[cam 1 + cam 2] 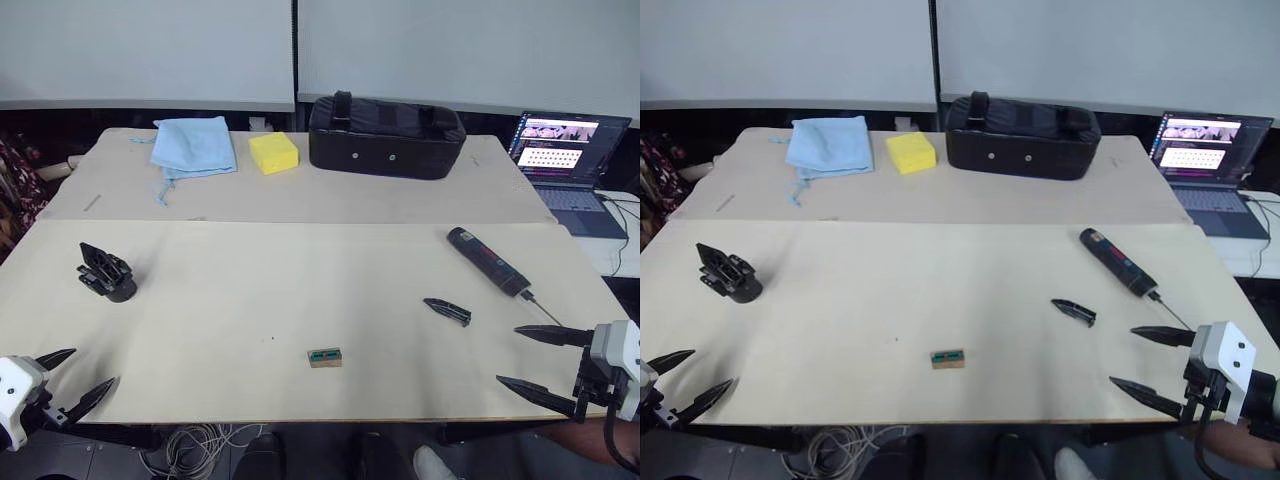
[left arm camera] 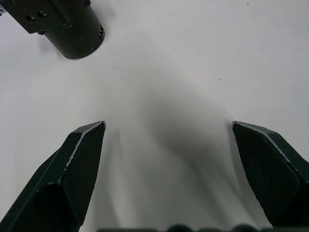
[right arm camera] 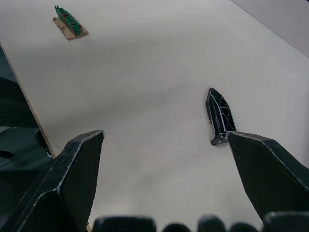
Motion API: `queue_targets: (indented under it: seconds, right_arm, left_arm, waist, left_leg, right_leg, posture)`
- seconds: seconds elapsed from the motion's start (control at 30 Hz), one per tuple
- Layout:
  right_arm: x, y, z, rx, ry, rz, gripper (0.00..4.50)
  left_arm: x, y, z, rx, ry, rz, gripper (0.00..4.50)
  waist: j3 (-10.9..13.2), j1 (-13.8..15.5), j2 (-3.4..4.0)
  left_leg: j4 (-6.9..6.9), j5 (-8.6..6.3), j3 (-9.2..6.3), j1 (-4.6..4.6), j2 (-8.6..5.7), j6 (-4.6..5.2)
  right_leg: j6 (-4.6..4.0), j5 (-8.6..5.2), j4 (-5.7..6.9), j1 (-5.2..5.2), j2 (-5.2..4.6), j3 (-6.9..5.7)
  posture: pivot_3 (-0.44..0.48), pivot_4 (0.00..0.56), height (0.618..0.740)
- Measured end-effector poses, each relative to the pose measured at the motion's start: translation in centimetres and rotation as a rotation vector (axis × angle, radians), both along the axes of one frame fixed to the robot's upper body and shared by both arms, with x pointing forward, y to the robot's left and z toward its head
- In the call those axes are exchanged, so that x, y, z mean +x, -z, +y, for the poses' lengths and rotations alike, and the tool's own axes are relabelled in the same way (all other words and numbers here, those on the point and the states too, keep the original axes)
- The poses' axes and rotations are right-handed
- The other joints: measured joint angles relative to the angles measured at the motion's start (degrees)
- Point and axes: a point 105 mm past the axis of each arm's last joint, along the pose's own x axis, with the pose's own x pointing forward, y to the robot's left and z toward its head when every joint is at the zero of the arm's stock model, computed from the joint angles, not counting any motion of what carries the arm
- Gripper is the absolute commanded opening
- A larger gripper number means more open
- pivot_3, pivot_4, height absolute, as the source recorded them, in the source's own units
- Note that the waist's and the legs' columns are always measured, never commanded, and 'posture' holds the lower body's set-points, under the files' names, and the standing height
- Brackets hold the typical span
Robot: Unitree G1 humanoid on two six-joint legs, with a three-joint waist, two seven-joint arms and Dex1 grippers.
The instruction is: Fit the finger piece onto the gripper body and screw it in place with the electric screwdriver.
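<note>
Left eye view: both tools are hovering with fingers apart, left tool point(image 1: 72, 377) at 8 o'clock, right tool point(image 1: 520, 357) at 4 o'clock. Finger piece point(image 1: 447, 311) is lying beside the electric screwdriver point(image 1: 488, 261) at 3 o'clock. Gripper body point(image 1: 105, 273) is sitting at 9 o'clock on the bench point(image 1: 300, 300).

On the counter point(image 1: 940, 290) the body point(image 1: 728, 273) sits at far left, the finger piece point(image 1: 1073, 311) lies right of centre, and the screwdriver point(image 1: 1119, 262) lies just beyond it. The right hand point(image 1: 1148, 362) hovers open at the near right corner, the left hand point(image 1: 688, 379) open at the near left.
</note>
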Motion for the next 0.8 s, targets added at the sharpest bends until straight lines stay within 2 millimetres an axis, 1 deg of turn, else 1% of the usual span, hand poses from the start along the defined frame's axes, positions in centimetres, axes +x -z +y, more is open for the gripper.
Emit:
queue_targets:
  seconds: [0.1,0.13,0.17,0.23,0.3,0.37,0.4,0.47,0.53,0.6,0.7,0.73,0.8]
  right_arm:
    - [0.1,0.1,0.5,0.025,-0.017,0.016,4.50]
    - [0.2,0.2,1.3,0.053,-0.046,0.024,4.50]
    - [0.5,0.0,2.9,0.119,-0.104,0.015,4.50]
    - [0.8,-0.6,4.9,0.202,-0.178,-0.022,4.50]
    - [1.4,-1.7,6.3,0.263,-0.227,-0.077,4.50]
    - [2.2,-2.6,7.4,0.299,-0.251,-0.137,4.50]
    - [2.5,-3.0,8.0,0.308,-0.274,-0.175,4.50]
    - [2.9,-3.4,9.1,0.335,-0.302,-0.220,4.50]
    - [3.3,-3.7,9.8,0.363,-0.308,-0.245,4.50]
    - [3.7,-3.9,10.3,0.377,-0.311,-0.258,4.50]
    - [4.0,-3.8,11.2,0.378,-0.332,-0.259,4.50]
    - [4.0,-3.8,11.3,0.378,-0.334,-0.259,4.50]
    - [4.2,-3.8,11.2,0.374,-0.329,-0.261,4.50]
  left_arm:
    - [0.2,-0.6,-0.2,-0.052,-0.031,-0.036,4.44]
    - [0.4,-1.3,-0.2,-0.113,-0.073,-0.089,4.44]
    - [0.8,-2.6,-0.2,-0.178,-0.124,-0.182,4.44]
    - [1.1,-3.9,-0.1,-0.219,-0.174,-0.266,4.44]
    - [0.7,-4.4,0.8,-0.262,-0.271,-0.336,4.44]
    - [-0.1,-3.9,2.0,-0.305,-0.402,-0.374,4.44]
    - [-0.6,-3.1,2.4,-0.324,-0.470,-0.377,4.44]
    - [-1.2,-1.8,2.9,-0.362,-0.579,-0.375,4.44]
    - [-1.4,-0.9,3.2,-0.396,-0.660,-0.385,4.44]
    - [-0.8,-0.6,3.0,-0.412,-0.694,-0.393,4.44]
    - [2.3,-1.4,1.2,-0.416,-0.632,-0.411,4.44]
    - [2.8,-1.5,0.9,-0.418,-0.621,-0.414,4.44]
    - [4.5,-2.3,0.4,-0.411,-0.586,-0.413,4.44]
  waist:
    - [-0.02,-0.03,-0.03]
    - [-0.04,-0.09,-0.07]
    - [-0.06,-0.22,-0.12]
    - [-0.06,-0.29,-0.14]
    - [-0.08,-0.46,-0.10]
    - [-0.08,-0.41,-0.14]
    - [-0.08,-0.24,-0.17]
    - [-0.14,0.10,-0.27]
    - [-0.19,0.67,-0.34]
    - [-0.20,1.36,-0.37]
    - [-0.22,1.97,-0.39]
    - [-0.23,1.95,-0.40]
    - [-0.26,1.81,-0.45]
  left_leg:
    - [-0.01,0.00,0.00,0.01,0.03,0.00]
    - [-0.01,0.00,0.00,0.03,0.03,0.00]
    - [-0.01,0.00,-0.01,0.05,0.13,0.00]
    - [0.04,0.00,0.01,0.11,0.09,0.00]
    - [0.05,-0.01,0.10,0.21,0.01,0.02]
    - [0.15,-0.05,0.13,0.28,-0.07,0.04]
    - [0.17,-0.05,0.13,0.27,-0.13,0.03]
    - [0.16,-0.06,0.13,0.27,-0.10,0.03]
    - [0.17,-0.06,0.14,0.26,-0.07,0.03]
    - [0.22,-0.06,0.14,0.24,-0.08,0.02]
    - [0.30,-0.06,0.16,0.19,-0.09,0.01]
    - [0.30,-0.06,0.17,0.17,-0.09,0.01]
    - [0.31,-0.06,0.18,0.17,-0.08,0.02]
  right_leg:
    - [0.00,0.00,0.00,0.01,-0.01,0.02]
    - [0.00,0.00,0.01,0.03,0.00,0.02]
    - [0.00,0.00,0.03,0.03,0.03,0.01]
    - [0.01,0.00,0.21,0.03,0.03,0.02]
    - [0.01,0.01,0.37,0.04,0.02,0.13]
    - [0.02,0.01,0.62,0.04,0.01,0.16]
    - [0.02,0.01,0.69,0.02,0.04,0.14]
    - [0.00,0.01,0.74,0.02,0.10,0.06]
    - [-0.01,0.00,0.79,0.03,0.10,0.00]
    - [-0.01,0.00,0.80,0.04,0.09,-0.03]
    - [-0.01,0.00,0.75,0.12,0.06,-0.05]
    - [-0.01,0.00,0.75,0.11,0.06,-0.05]
    - [0.00,0.01,0.76,0.11,0.08,-0.04]
  posture:
    - [0.000,0.150,0.740]
    - [0.000,0.150,0.740]
    - [0.000,0.150,0.740]
    - [0.000,0.150,0.740]
    - [0.000,0.150,0.740]
    - [0.000,0.150,0.740]
    - [0.000,0.150,0.740]
    - [0.000,0.150,0.740]
    - [0.000,0.150,0.740]
    - [0.000,0.150,0.740]
    - [0.000,0.150,0.740]
    - [0.000,0.150,0.740]
    - [0.000,0.150,0.740]
